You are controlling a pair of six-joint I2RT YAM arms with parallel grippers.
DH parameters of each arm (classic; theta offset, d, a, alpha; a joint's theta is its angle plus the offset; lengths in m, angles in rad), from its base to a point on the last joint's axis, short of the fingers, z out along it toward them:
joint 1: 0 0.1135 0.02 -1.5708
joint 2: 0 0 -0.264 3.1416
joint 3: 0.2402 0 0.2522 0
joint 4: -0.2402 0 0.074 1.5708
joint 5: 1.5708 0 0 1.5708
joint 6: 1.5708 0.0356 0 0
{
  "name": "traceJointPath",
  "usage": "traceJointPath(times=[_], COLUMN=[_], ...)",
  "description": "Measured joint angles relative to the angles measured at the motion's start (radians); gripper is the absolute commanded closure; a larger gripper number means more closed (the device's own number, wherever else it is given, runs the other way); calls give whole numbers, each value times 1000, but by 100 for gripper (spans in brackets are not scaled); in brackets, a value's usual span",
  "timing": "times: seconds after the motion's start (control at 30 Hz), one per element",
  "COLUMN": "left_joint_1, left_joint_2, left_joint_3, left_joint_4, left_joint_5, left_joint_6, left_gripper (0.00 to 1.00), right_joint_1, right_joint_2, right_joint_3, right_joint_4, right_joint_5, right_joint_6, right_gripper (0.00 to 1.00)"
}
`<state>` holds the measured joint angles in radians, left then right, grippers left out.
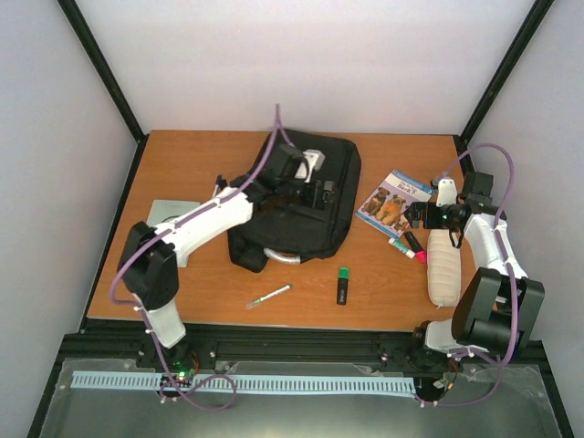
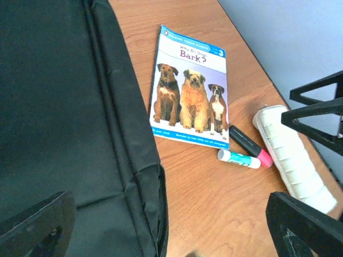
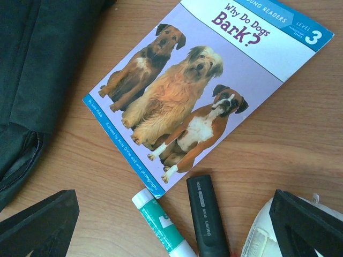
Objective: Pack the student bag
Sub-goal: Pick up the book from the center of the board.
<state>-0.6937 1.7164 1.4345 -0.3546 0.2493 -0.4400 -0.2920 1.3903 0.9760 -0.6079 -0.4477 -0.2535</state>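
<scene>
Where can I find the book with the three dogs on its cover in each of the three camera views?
Top external: the book lies right of centre, just right of the student bag.
Left wrist: the book is in the upper middle, right of the bag's edge.
Right wrist: the book fills the upper middle and right.
Shared landmark: the glue stick, just off the book's bottom corner.
</scene>
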Motion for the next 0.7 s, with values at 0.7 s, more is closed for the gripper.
traceJointPath(times=[0.7], left_joint_1=[-93], left_joint_2=[782], left_joint_3=[950], left_joint_4=[-233], left_joint_5=[-140], left_joint_6=[30], left_gripper=[22], right_joint_1=[0], right_joint_2=[37], right_joint_3=[0], right_joint_4=[21], right_joint_5=[-8], right_joint_6=[36], right_gripper=[8])
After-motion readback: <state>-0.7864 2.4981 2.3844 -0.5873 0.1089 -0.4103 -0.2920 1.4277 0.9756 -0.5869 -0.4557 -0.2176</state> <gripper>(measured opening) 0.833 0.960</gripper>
